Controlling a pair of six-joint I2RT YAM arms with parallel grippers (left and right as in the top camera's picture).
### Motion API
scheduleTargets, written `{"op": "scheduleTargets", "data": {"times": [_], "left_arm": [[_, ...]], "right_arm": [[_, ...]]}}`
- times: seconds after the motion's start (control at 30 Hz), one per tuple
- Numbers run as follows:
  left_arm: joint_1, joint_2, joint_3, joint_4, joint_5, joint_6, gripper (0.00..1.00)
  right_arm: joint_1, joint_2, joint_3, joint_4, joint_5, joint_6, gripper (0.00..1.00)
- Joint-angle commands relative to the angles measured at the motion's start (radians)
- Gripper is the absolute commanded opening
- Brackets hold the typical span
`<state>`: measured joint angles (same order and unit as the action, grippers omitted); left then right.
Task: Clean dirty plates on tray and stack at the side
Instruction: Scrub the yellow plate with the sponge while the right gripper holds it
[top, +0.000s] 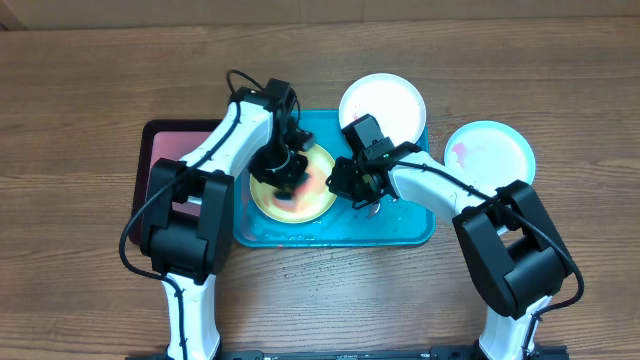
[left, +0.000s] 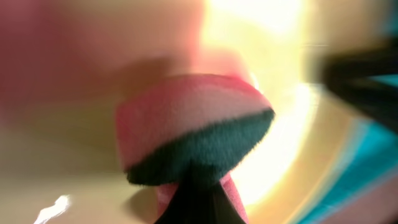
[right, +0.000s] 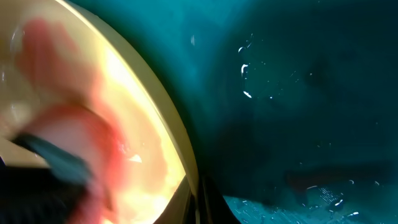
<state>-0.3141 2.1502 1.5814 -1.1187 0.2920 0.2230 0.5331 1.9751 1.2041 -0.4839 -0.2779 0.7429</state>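
Inside the tray (top: 412, 226), yellow-green plate (top: 318, 198), left gripper (top: 285, 178) tight on sponge (left: 186, 137), right gripper (top: 343, 183) tight on its rim.

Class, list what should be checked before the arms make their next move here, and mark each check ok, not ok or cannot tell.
1. Left fingers gripping the sponge: ok.
2. Sponge resting on the yellow plate: ok.
3. Right fingers pinching that plate's rim to steady it: ok.
4. Yellow plate free of red smears: not ok.
5. Blue plate wiped: not ok, a red smear shows and it sits off the tray.
6. White plate clean: cannot tell.
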Motion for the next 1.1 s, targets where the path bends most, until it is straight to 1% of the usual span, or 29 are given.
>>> {"op": "scheduleTargets", "data": {"times": [0.0, 0.03, 0.1, 0.17, 0.23, 0.27, 0.3, 0.33, 0.37, 0.43, 0.5, 0.6, 0.7, 0.8, 0.83, 0.87, 0.93, 1.03, 1.07], "left_arm": [[-0.018, 0.029, -0.010, 0.023, 0.269, 0.163, 0.04], [-0.018, 0.029, -0.010, 0.062, 0.297, 0.157, 0.04], [-0.018, 0.029, -0.010, 0.119, 0.303, 0.122, 0.04], [-0.017, 0.029, -0.010, 0.208, 0.298, 0.053, 0.04], [-0.017, 0.029, -0.010, 0.290, 0.254, -0.031, 0.04], [-0.017, 0.029, -0.010, 0.337, 0.206, -0.090, 0.04], [-0.017, 0.029, -0.010, 0.377, 0.153, -0.143, 0.04], [-0.017, 0.029, -0.009, 0.439, 0.005, -0.253, 0.04], [-0.017, 0.029, -0.008, 0.452, -0.088, -0.309, 0.04], [-0.017, 0.029, -0.006, 0.446, -0.300, -0.425, 0.04], [-0.017, 0.029, -0.006, 0.399, -0.509, -0.541, 0.04], [-0.017, 0.029, -0.006, 0.303, -0.710, -0.637, 0.04], [-0.017, 0.029, -0.006, 0.219, -0.803, -0.658, 0.04], [-0.017, 0.029, -0.006, 0.149, -0.793, -0.650, 0.04], [-0.017, 0.029, -0.006, 0.128, -0.758, -0.624, 0.04], [-0.017, 0.029, -0.006, 0.112, -0.693, -0.572, 0.04], [-0.017, 0.029, -0.006, 0.093, -0.523, -0.436, 0.04], [-0.017, 0.029, -0.006, 0.049, -0.150, -0.167, 0.04], [-0.017, 0.029, -0.006, 0.035, -0.051, -0.096, 0.04]], "right_arm": [[-0.014, 0.013, 0.002, 0.003, 0.003, -0.007, 0.04], [-0.014, 0.013, 0.002, 0.003, -0.001, -0.007, 0.04], [-0.014, 0.013, 0.002, 0.003, -0.005, -0.008, 0.04], [-0.014, 0.013, 0.002, 0.003, -0.006, -0.010, 0.04], [-0.014, 0.013, 0.002, 0.002, -0.009, -0.011, 0.04], [-0.014, 0.013, 0.002, 0.000, -0.009, -0.011, 0.04], [-0.014, 0.013, 0.002, 0.000, -0.009, -0.011, 0.04], [-0.014, 0.013, 0.002, -0.002, -0.009, -0.011, 0.04], [-0.014, 0.013, 0.002, -0.003, -0.009, -0.011, 0.04], [-0.014, 0.013, 0.002, -0.004, -0.009, -0.011, 0.04], [-0.014, 0.013, 0.002, -0.004, -0.008, -0.011, 0.04], [-0.014, 0.013, 0.002, -0.003, -0.008, -0.011, 0.04], [-0.014, 0.013, 0.002, -0.001, -0.008, -0.011, 0.04], [-0.014, 0.013, 0.002, 0.000, -0.008, -0.011, 0.04], [-0.014, 0.013, 0.002, 0.000, -0.008, -0.011, 0.04], [-0.014, 0.013, 0.002, 0.000, -0.008, -0.011, 0.04], [-0.014, 0.013, 0.002, 0.000, -0.008, -0.011, 0.04], [-0.014, 0.013, 0.002, 0.000, -0.008, -0.011, 0.04], [-0.014, 0.013, 0.002, 0.000, -0.009, -0.011, 0.04]]}}
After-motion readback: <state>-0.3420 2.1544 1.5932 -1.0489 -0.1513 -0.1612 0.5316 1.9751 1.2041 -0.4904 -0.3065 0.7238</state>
